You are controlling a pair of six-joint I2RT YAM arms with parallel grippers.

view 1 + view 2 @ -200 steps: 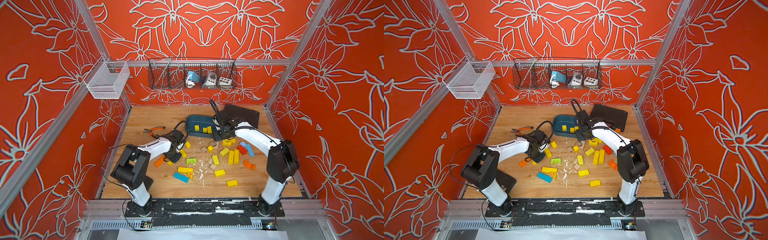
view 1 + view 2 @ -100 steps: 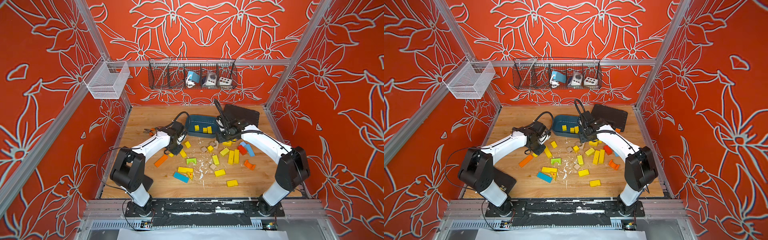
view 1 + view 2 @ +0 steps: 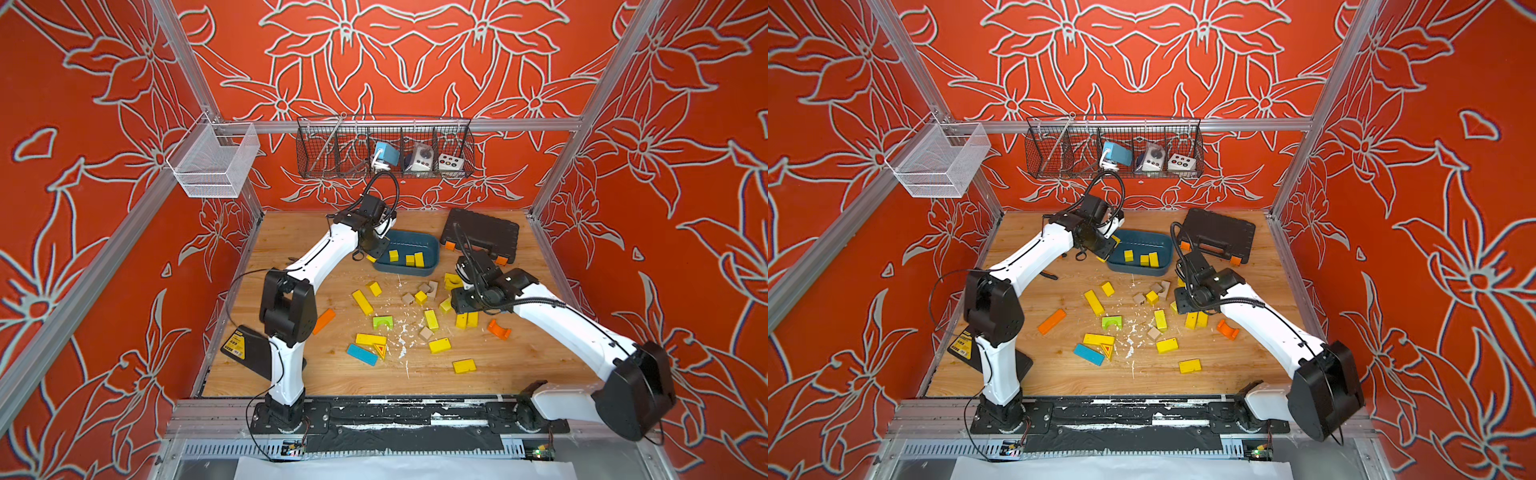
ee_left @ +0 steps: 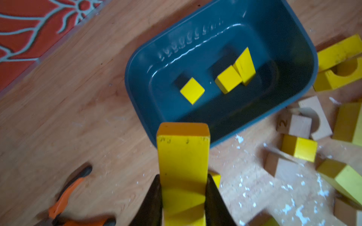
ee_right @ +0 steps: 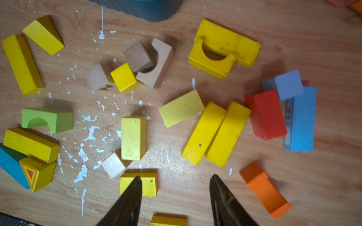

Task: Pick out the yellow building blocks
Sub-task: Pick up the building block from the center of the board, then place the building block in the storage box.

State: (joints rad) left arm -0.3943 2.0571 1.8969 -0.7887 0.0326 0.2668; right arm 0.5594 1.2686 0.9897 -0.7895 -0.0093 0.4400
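1. The left claw (image 4: 183, 179) is clamped on a yellow bar (image 4: 183, 154), with one finger flat against each long side. The bar's long axis carries on in line with the fingers, and its free end sticks out well past the tips.
2. The blue tray (image 4: 293, 37) lies straight ahead of that free end. In the left wrist view the bar's end overlaps the tray's near rim, and in both top views the claw hangs at the tray's left end. Three yellow blocks (image 4: 192, 90) already sit inside it.
3. The drop looks to depend on carrying the bar a little further over the tray, so that its whole length clears the rim.
4. On the table (image 3: 291, 232), loose yellow blocks (image 3: 362, 302) lie scattered among a green arch (image 3: 382, 322) and tan blocks (image 3: 428, 289).
5. The right claw (image 5: 176, 178) is spread open and empty above the table. A small yellow block (image 5: 149, 185) shows partly behind one finger.
6. Two long yellow bars (image 5: 215, 133) lie side by side, touching, just beyond the tips. Their long axes run nearly in line with the fingers, a little slanted.
7. The right arm is the nearer one to them. The fingers would close across a bar's width, though the touching pair leaves little room for a finger between them.
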